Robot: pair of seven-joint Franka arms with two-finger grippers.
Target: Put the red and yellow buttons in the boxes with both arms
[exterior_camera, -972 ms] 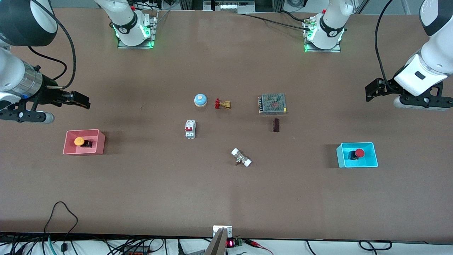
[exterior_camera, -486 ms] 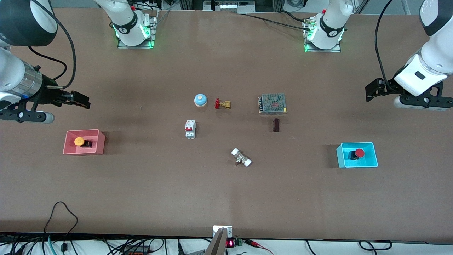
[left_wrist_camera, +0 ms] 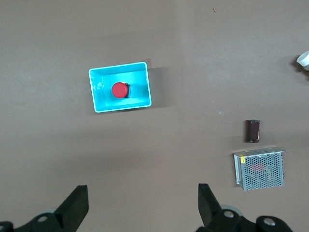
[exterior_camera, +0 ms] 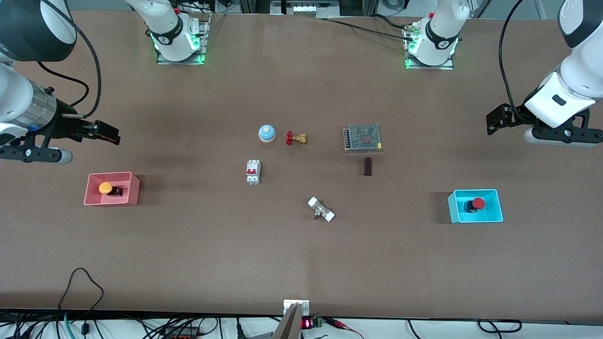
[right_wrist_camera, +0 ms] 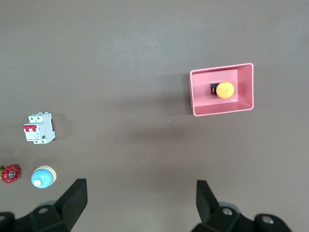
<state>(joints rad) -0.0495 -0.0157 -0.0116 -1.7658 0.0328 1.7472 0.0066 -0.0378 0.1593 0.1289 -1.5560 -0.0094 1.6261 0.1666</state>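
Looks basically done: yellow button [exterior_camera: 105, 187] sits in the pink box [exterior_camera: 134, 189], red button [exterior_camera: 478, 203] in the cyan box [exterior_camera: 497, 207]. Left gripper [exterior_camera: 493, 123] and right gripper [exterior_camera: 107, 133] hover over bare table, fingers wide, empty.

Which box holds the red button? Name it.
The cyan box, at the left arm's end of the table, holds the red button. The pink box, at the right arm's end, holds the yellow button instead.
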